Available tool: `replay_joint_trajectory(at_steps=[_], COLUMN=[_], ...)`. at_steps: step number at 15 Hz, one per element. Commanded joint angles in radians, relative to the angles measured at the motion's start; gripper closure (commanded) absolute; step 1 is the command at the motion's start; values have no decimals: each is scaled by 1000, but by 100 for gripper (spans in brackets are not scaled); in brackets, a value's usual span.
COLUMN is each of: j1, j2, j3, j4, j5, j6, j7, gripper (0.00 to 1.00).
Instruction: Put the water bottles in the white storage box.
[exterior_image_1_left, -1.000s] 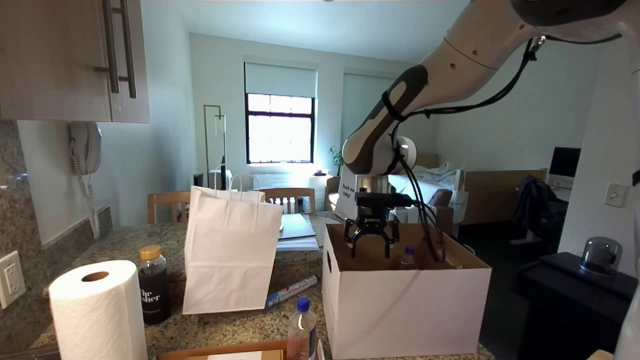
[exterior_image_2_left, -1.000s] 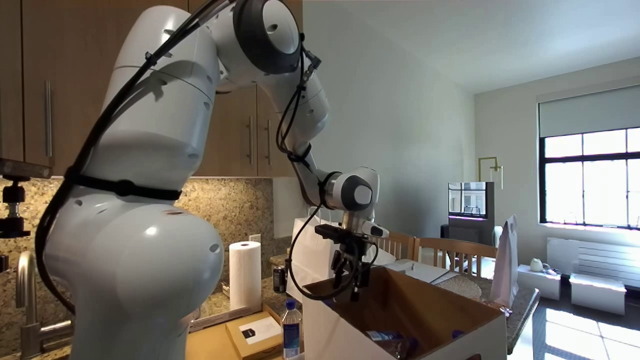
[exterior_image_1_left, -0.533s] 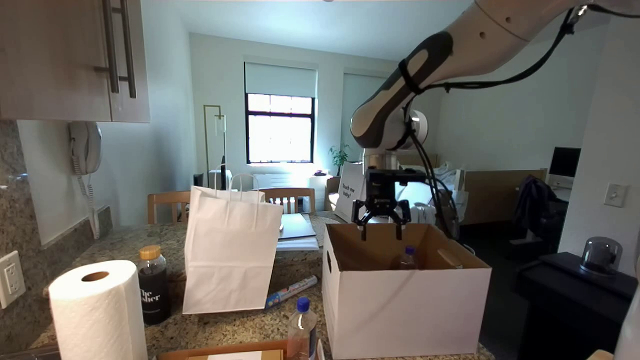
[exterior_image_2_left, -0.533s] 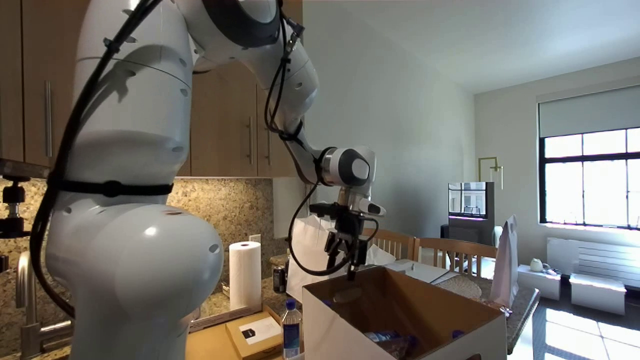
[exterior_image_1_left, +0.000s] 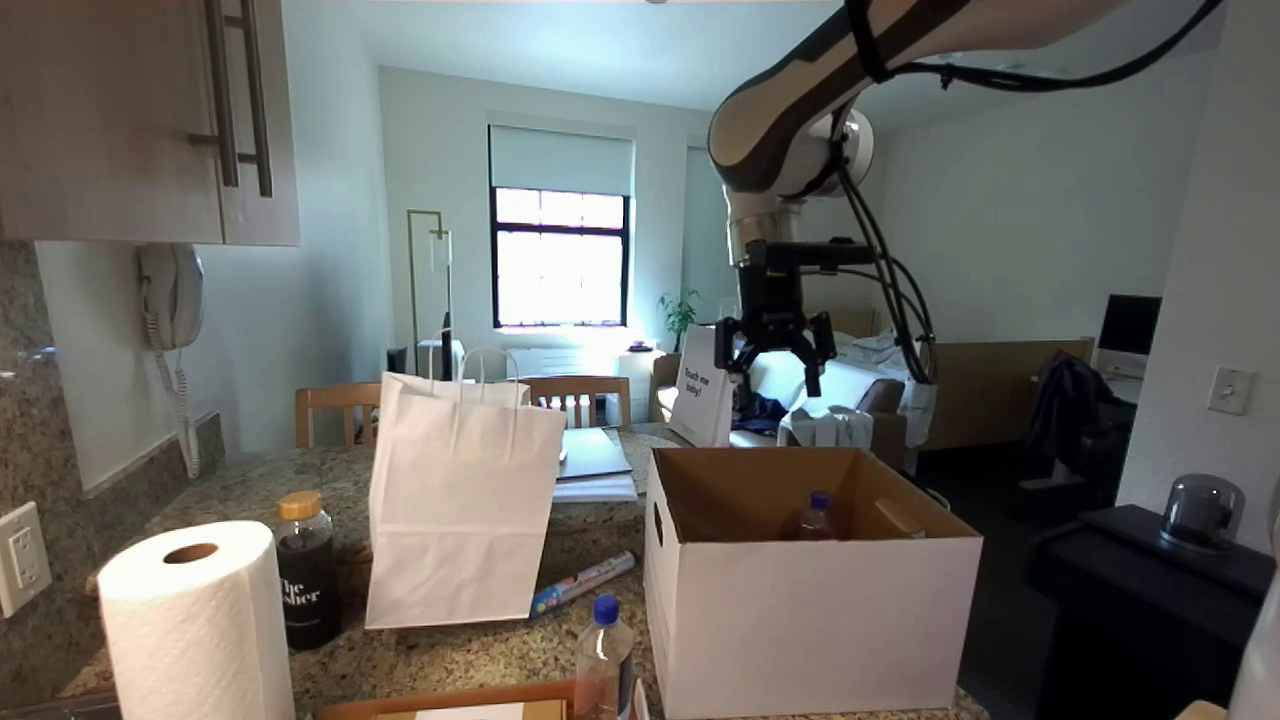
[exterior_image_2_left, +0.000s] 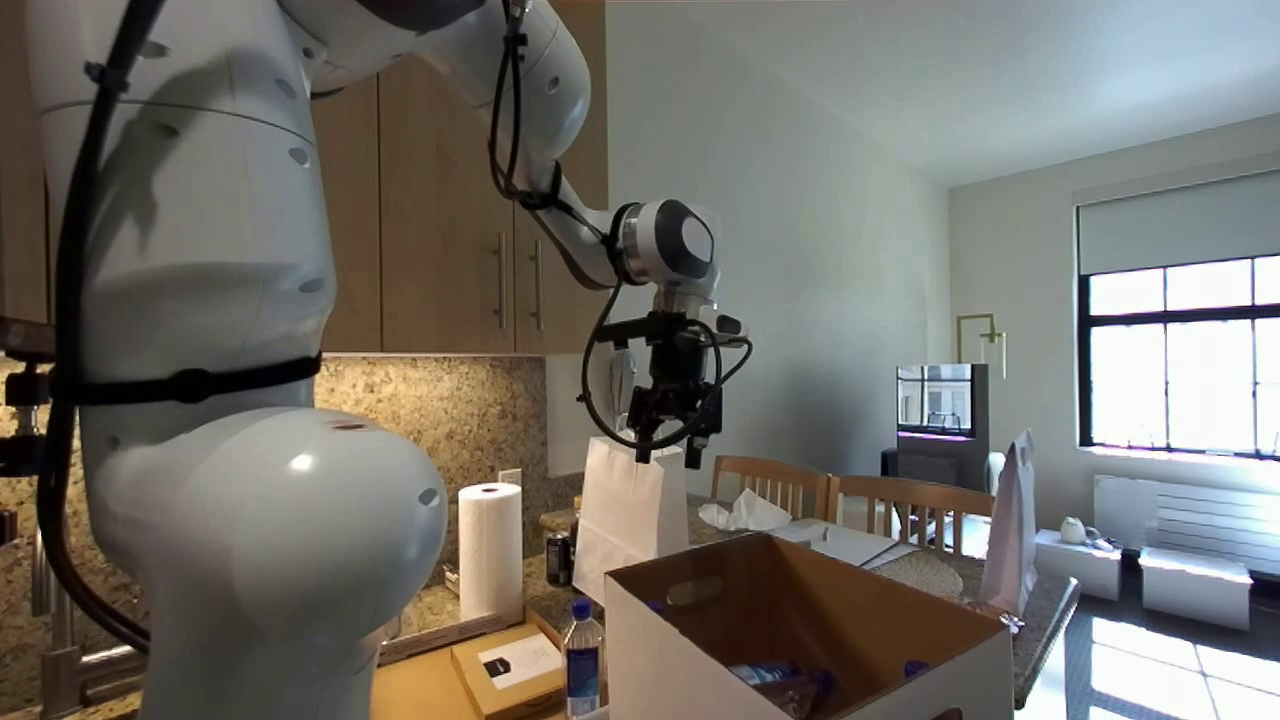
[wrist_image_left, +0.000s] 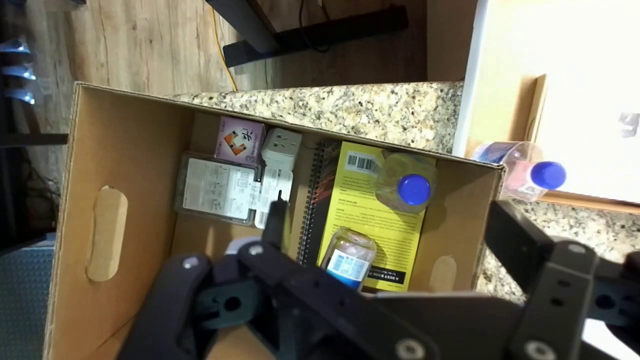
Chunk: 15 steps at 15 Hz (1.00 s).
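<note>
- In an exterior view, your claw (exterior_image_1_left: 777, 388) hangs above the white storage box (exterior_image_1_left: 815, 630), fingers spread well apart.
- Past the near wall you get a blue-capped water bottle (exterior_image_1_left: 818, 518) inside the box; the outer bottle (exterior_image_1_left: 604, 660) stands upright, just outside it.
- On the counter (exterior_image_1_left: 430, 655): white paper bag (exterior_image_1_left: 465, 510), paper towel roll (exterior_image_1_left: 195, 640), and a printed tube (exterior_image_1_left: 590, 580) lying between bag and box.
- In an exterior view, the outer bottle seems to stand in the cardboard tray (exterior_image_2_left: 420, 695), though its foot is cut off by the frame. Flat brown carton (exterior_image_2_left: 515, 672) in the same tray; black can (exterior_image_2_left: 558, 560) near the paper towel roll.
- In the wrist view, you look down between wide-set fingers into the box. An upright bottle (wrist_image_left: 406, 182) and a lying bottle (wrist_image_left: 349, 257), both over a yellow book (wrist_image_left: 350, 200), the lying one partly behind the claw.
- Toward the opposite end of the box, a purple packet (wrist_image_left: 241, 140) with a white plug adapter (wrist_image_left: 282, 150) just beside it.
</note>
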Motion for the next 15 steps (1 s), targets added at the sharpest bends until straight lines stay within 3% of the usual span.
replay_joint_trajectory(at_steps=[1,6,15], j1=[-8,-1,49], j2=[1,9,41], j3=[23,53,157], j4=[51,65,-20], j5=[60,143,91], j6=[-27,51,343], j7=[4,136,363], gripper=[0,0,0])
